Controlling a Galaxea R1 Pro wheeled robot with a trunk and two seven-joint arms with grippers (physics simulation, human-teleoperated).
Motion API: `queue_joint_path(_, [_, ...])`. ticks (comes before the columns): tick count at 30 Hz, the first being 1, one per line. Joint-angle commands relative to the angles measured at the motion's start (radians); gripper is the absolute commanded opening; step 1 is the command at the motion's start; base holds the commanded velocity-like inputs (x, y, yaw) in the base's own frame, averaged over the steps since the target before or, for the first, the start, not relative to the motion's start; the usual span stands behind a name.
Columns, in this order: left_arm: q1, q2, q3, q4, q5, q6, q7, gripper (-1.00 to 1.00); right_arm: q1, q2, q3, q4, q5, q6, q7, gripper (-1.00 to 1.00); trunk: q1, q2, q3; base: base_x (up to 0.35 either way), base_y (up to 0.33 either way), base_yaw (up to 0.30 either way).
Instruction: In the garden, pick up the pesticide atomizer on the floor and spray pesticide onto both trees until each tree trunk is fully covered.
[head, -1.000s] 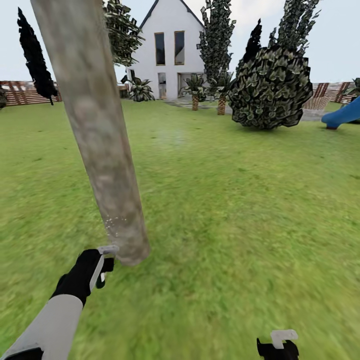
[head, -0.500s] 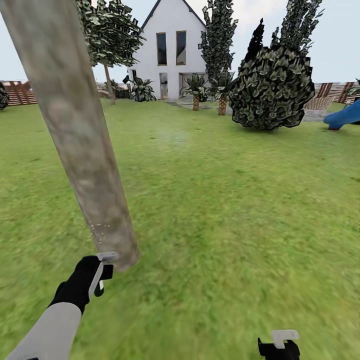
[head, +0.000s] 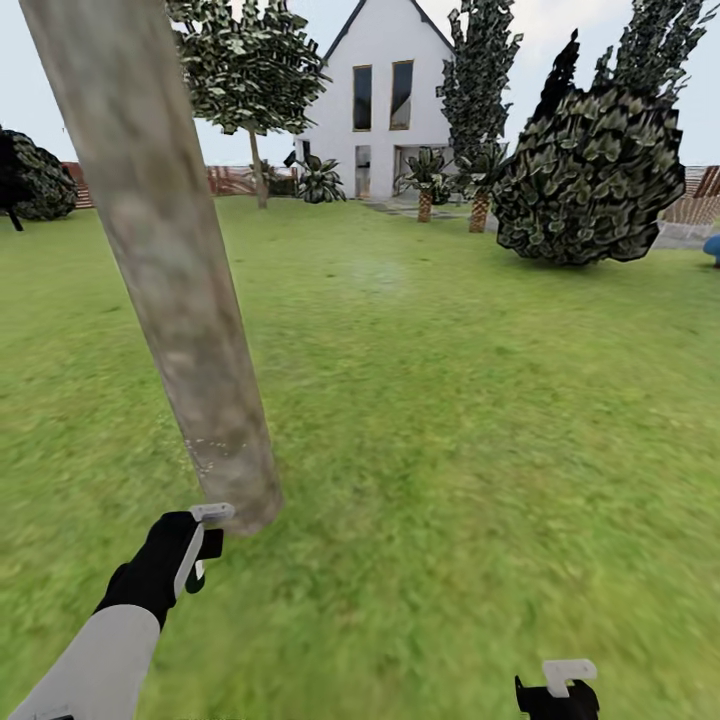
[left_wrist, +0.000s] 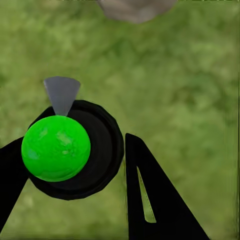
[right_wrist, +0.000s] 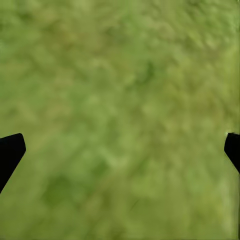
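Left gripper (left_wrist: 75, 170) pinches the pesticide atomizer (left_wrist: 72, 150) between its two black fingers (left_wrist: 155, 200), green cap toward the wrist camera and grey nozzle aimed forward at the tree trunk (head: 170, 270); in the head view it sits low, just beside the trunk's foot on the lawn (head: 450, 420), presumably so the spray lands on the lowest bark, where faint pale specks show; right gripper (right_wrist: 120, 150) hangs spread and empty over grass, kept clear of the work; a second leafy tree (head: 250, 70) stands far off near the fence (head: 225, 180).

Two trunks (head: 170, 270), one atomizer (left_wrist: 70, 150).
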Motion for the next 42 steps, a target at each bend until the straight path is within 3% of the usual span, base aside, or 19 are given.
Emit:
queue_joint_path(1, [-0.001, -0.001, 0.001, -0.001, -0.01, 0.005, -0.002, -1.0, -0.001, 0.0, -0.006, 0.002, 0.011, -0.003, -0.005, 1.0, 0.0, 0.0, -0.001, 0.134, -0.266, 0.122])
queue_joint_path(10, [-0.001, -0.004, 0.002, -0.002, -0.008, 0.005, -0.003, -1.0, -0.001, 0.0, -0.006, 0.003, 0.011, -0.003, -0.005, 1.0, 0.0, 0.0, -0.001, 0.136, -0.266, 0.021])
queue_joint_path(19, [-0.006, -0.003, 0.002, -0.005, -0.007, 0.006, -0.005, -1.0, -0.001, 0.0, -0.006, 0.003, 0.011, -0.003, -0.004, 1.0, 0.0, 0.0, -0.001, 0.009, -0.24, 0.248])
queue_joint_path(23, [-0.02, -0.007, 0.001, -0.008, -0.007, 0.014, -0.008, -1.0, -0.001, 0.0, -0.006, 0.003, 0.011, -0.003, -0.004, 1.0, 0.0, 0.0, -0.001, 0.0, -0.016, 0.277])
queue_joint_path(27, [-0.091, -0.01, 0.0, -0.008, -0.007, 0.097, -0.008, -1.0, -0.001, 0.0, -0.007, 0.002, 0.011, -0.003, -0.004, 1.0, 0.0, 0.0, -0.001, 0.0, -0.001, 0.266])
queue_joint_path(31, [-0.139, -0.01, 0.0, -0.008, -0.007, 0.112, -0.009, -1.0, -0.001, -0.002, -0.007, 0.002, 0.011, -0.003, -0.004, 1.0, 0.0, 0.0, -0.001, 0.0, 0.0, 0.051])
queue_joint_path(42, [-0.139, -0.015, -0.001, -0.011, -0.005, 0.111, -0.011, -1.0, -0.001, -0.002, -0.006, 0.003, 0.011, -0.003, -0.004, 1.0, 0.0, 0.0, -0.001, 0.107, -0.096, 0.001])
